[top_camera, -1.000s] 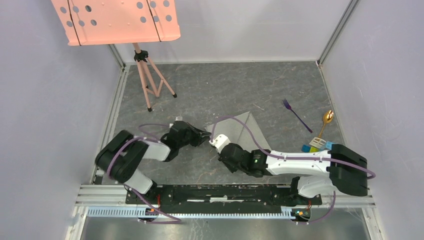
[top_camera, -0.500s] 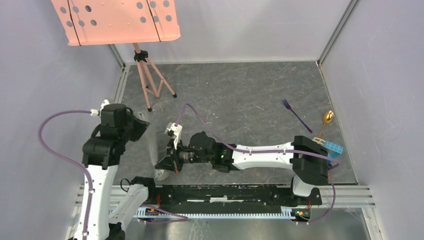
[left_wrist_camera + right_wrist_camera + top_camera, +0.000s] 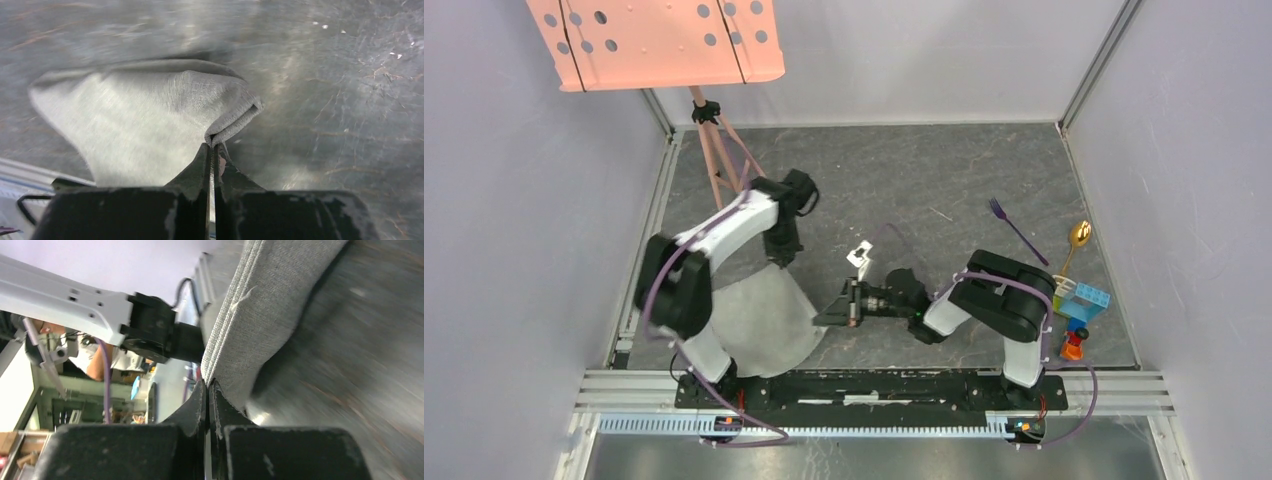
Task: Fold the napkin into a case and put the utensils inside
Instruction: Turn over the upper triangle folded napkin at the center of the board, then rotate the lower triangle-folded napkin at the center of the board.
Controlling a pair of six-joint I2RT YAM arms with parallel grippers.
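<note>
The grey napkin (image 3: 759, 318) hangs doubled at the front left, stretched between my two grippers. My left gripper (image 3: 781, 256) is shut on its far corner; in the left wrist view the folded corner (image 3: 235, 117) sits pinched at the fingertips of that gripper (image 3: 214, 143). My right gripper (image 3: 832, 317) is shut on the napkin's right edge, where the layered cloth (image 3: 270, 305) rises from that gripper (image 3: 207, 383). The purple fork (image 3: 1014, 228) and the gold-bowled spoon (image 3: 1076, 240) lie at the far right, away from both grippers. No case shape shows.
Colourful toy blocks (image 3: 1076, 305) sit at the right by the right arm's base. A salmon-pink perforated panel (image 3: 654, 40) stands on a tripod (image 3: 719, 165) at the back left, close to the left arm's wrist. Walls enclose the dark table (image 3: 904, 170).
The napkin has gone from the table's middle to the front left. The left arm swung out and now reaches over it. The right arm has folded back, its gripper still pointing left.
</note>
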